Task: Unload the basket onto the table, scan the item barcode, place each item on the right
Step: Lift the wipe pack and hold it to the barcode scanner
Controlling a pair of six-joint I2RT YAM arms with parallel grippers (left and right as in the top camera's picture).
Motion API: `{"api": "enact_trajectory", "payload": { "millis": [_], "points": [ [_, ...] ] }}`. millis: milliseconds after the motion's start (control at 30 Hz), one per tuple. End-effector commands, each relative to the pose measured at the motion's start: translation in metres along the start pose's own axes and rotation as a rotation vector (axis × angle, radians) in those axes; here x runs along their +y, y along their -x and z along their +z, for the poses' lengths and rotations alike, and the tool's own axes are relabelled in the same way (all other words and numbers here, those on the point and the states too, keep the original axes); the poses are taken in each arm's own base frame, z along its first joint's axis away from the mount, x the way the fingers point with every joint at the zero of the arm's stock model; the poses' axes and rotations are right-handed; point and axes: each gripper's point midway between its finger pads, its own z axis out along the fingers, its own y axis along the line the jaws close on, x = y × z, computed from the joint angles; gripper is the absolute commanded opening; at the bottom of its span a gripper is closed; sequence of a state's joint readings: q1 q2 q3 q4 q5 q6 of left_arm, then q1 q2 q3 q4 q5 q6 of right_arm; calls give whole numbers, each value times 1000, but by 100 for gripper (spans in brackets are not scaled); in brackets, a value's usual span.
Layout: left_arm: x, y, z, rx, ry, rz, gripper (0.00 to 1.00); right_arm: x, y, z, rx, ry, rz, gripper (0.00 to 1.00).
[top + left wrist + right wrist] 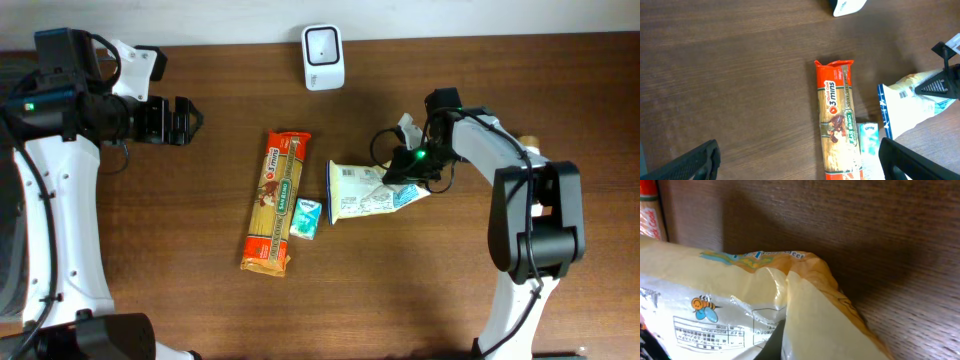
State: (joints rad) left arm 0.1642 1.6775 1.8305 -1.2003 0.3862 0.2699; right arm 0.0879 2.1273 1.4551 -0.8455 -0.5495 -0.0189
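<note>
**Right pincer clamped on bag end, lift to scanner pending**

The bag [362, 195], a white and blue pouch with a bee logo, lies on its side right of table centre with its blue-edged end pointing left. The right pincer [408, 168] is pressed together on the crumpled right end. In the wrist view the film folds up right at the fingers, so this reads as pinching the bag. A printed text panel shows on the upper face. A small barcode can be picked out on that face near the left end.

The scanner [323, 57], a small white unit, stands at the far edge of the table, well apart from the bag, up and to the left.

Just beside the bag's left end lies a small teal carton [306, 218]. Touching that is a long spaghetti packet [276, 200].

The left pincer [190, 120] hangs spread wide over bare table [150, 280] at far left and holds nothing.

Judged step: lift and carry to the scanner.
- Lift straight up first, so the dragging end clears the carton.
- The grip is on thin film only, so the bag will likely hang and swing. Move slowly.
- Before presenting it, turn the barcode face flat to the scanner window.
- Risk: the film slips out of the pinch.
</note>
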Motion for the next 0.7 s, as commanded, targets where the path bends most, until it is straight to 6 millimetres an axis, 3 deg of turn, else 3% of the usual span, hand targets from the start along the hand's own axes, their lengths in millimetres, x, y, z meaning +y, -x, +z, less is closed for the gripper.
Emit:
{"api": "enact_trajectory", "payload": {
  "millis": [0, 67, 167, 233, 333, 467, 667],
  "points": [
    [0, 1, 0, -5, -8, 14, 99, -2, -13, 13, 49, 21, 22, 4],
    [0, 1, 0, -5, -8, 15, 99, 35, -5, -17, -12, 181, -77, 4],
    [0, 1, 0, -5, -8, 15, 99, 60, 3, -64, -122, 224, -141, 4],
    [0, 1, 0, -5, -8, 15, 99, 88, 8, -122, -272, 221, -236, 4],
    [0, 1, 0, -5, -8, 15, 99, 121, 3, -174, -414, 214, -342, 4],
    [0, 1, 0, -5, -8, 14, 99, 150, -8, -202, -468, 293, -370, 4],
    [0, 1, 0, -5, -8, 15, 99, 156, -5, -208, -482, 328, -322, 4]
  ]
}}
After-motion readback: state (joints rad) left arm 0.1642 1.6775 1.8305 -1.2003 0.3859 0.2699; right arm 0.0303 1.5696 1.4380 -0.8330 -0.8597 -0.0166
